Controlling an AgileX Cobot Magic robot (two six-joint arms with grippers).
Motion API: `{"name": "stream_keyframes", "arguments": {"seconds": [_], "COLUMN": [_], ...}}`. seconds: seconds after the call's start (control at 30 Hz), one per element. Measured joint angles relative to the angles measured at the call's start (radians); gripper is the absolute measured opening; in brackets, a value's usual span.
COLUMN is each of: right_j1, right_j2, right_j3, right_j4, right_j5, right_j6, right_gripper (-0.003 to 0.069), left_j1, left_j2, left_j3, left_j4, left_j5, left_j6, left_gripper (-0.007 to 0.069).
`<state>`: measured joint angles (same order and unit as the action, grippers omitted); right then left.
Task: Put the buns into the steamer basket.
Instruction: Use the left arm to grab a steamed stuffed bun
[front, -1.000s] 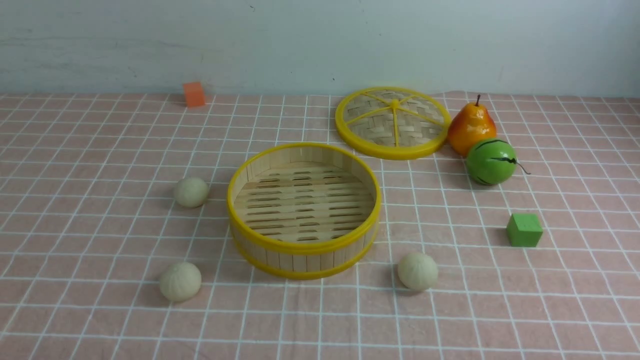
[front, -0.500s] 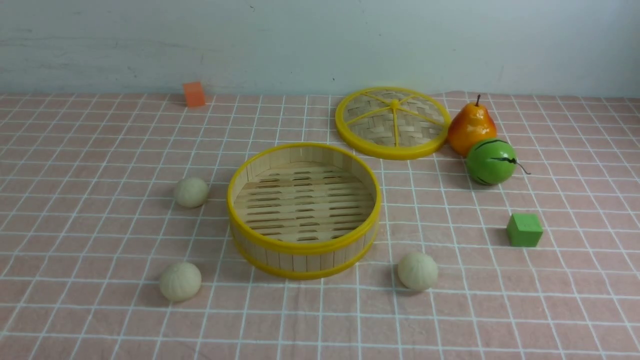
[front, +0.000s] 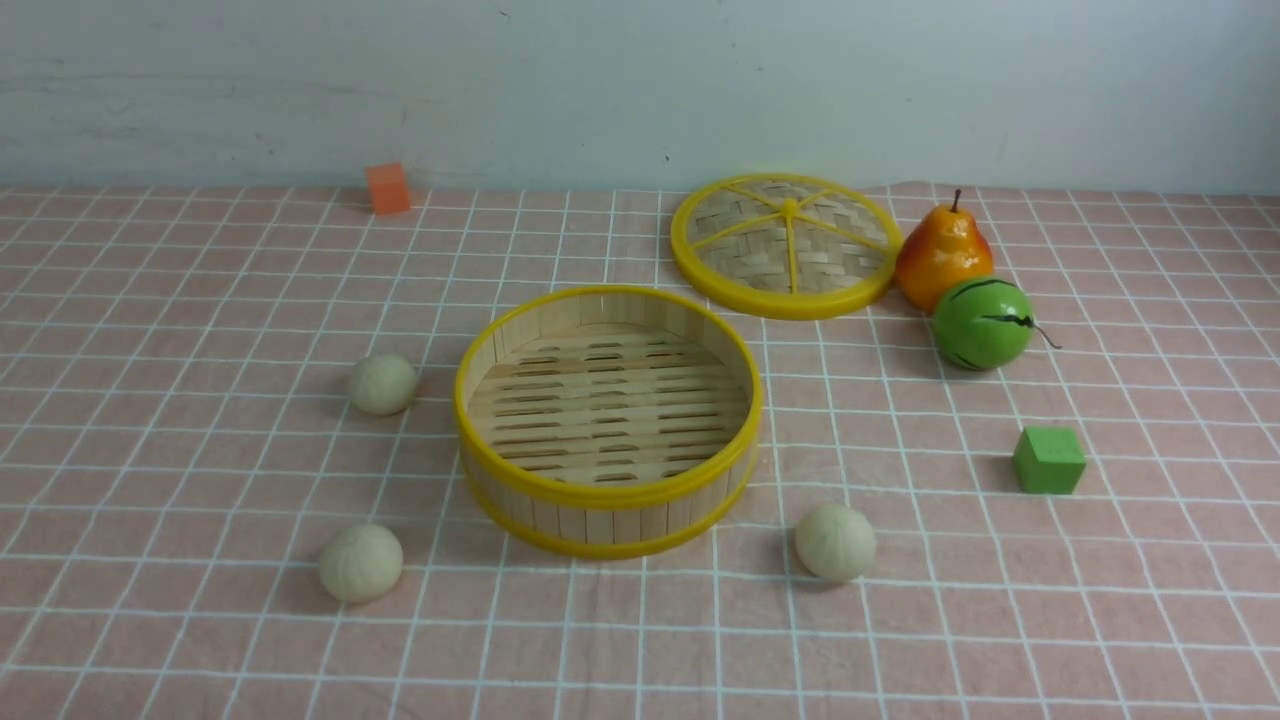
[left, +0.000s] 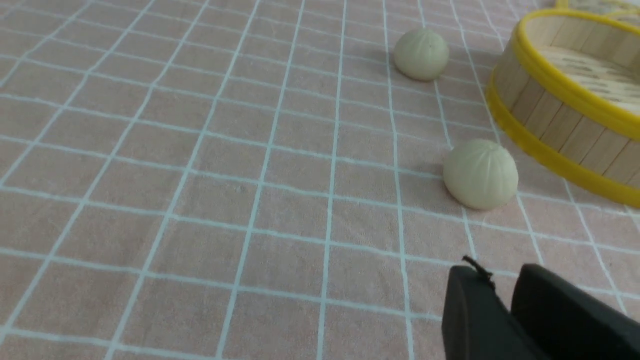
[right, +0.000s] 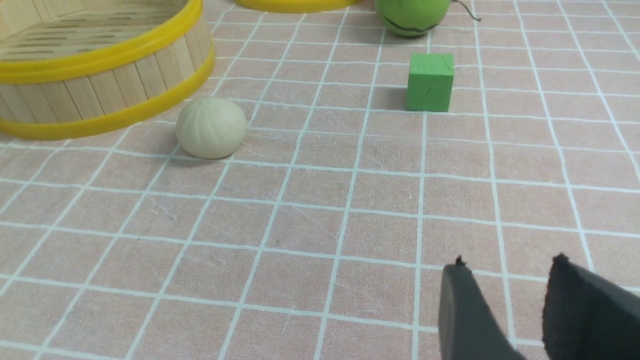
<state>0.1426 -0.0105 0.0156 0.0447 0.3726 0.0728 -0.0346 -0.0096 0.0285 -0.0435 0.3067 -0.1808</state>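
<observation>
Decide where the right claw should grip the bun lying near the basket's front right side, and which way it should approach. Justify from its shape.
Probably from straight above, the right claw closing on the bun across its widest middle. It is a round ball lying free on the cloth, apart from the steamer basket, so both sides stand open.

Bright, even light from the right, soft shadows falling leftward, sharp focus
</observation>
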Motion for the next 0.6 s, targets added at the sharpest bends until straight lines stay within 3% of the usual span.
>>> {"name": "stream_keyframes", "arguments": {"seconds": [0.13, 0.4, 0.5, 0.6], "right_j1": [0.0, 0.0, 0.0, 0.0], "right_j2": [0.0, 0.0, 0.0, 0.004], "right_j3": [0.011, 0.011, 0.011, 0.011], "right_j4": [-0.002, -0.019, -0.02, -0.018], "right_j5": [-0.105, -0.485, -0.605, -0.673], "right_j6": [0.0, 0.059, 0.131, 0.154], "right_gripper": [0.024, 0.024, 0.024, 0.0227], "left_j1": [0.0, 0.0, 0.0, 0.0], "left_j2": [0.0, 0.0, 0.0, 0.0], "left_j3": [0.001, 0.001, 0.001, 0.001], "left_j4": [0.0, -0.003, -0.039, -0.077], "left_j5": [-0.164, -0.487, -0.61, -0.752], "left_j6": [0.0, -0.012, -0.102, -0.315], "left_gripper": [0.0126, 0.0129, 0.0132, 0.0134]}}
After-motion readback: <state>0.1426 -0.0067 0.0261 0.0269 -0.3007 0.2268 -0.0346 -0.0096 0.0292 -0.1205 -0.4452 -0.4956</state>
